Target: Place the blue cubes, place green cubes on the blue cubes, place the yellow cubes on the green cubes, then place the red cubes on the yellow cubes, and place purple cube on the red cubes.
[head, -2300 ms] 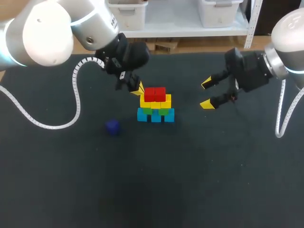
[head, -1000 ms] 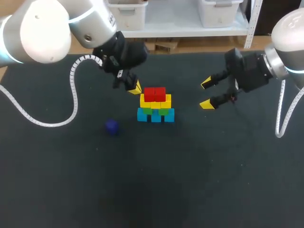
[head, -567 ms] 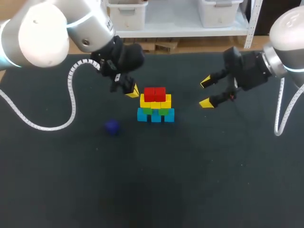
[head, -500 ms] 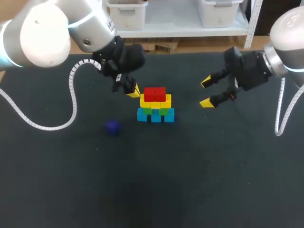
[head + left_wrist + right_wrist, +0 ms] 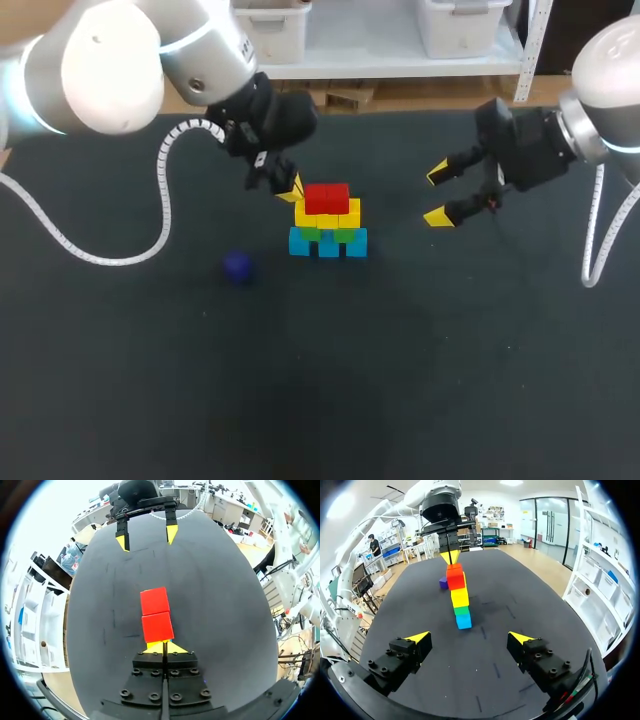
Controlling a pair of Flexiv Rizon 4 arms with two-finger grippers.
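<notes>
– On the black table, near the middle, what do you have?

– I have a small stepped pile. A row of light blue cubes [image 5: 328, 244] sits on the dark cloth-covered table [image 5: 420, 380]. Small green cubes [image 5: 309, 234] lie on those, and bright yellow cubes [image 5: 328, 213] lie on the green. Two red cubes [image 5: 326, 197] sit on top, side by side and touching each other.

– And the last piece?

– I see the little dark purple cube [image 5: 236, 266] lying alone on the table. It is apart from the pile, on my left arm's side and a bit nearer the front edge. Nothing touches it.

– How is your left hand?

– My left gripper [image 5: 289, 187] hangs just beside the red cubes, at the end that faces my left arm and at about their height. Its two yellow fingertips are pressed together with nothing between them. From its own wrist camera the joined tips sit right behind the nearer red cube, and the second red cube is in line beyond it. I cannot tell whether the tips touch that cube.

– And the right?

– My right gripper [image 5: 438, 196] is well apart from the pile, out on my right arm's side and above the table. Its fingers are spread wide and hold nothing. From its wrist camera the pile stands ahead of the gap between the fingers, seen end-on, with blue lowest and red highest. The left gripper is beyond the pile, and the purple cube is on the table near the pile's far end.
</notes>
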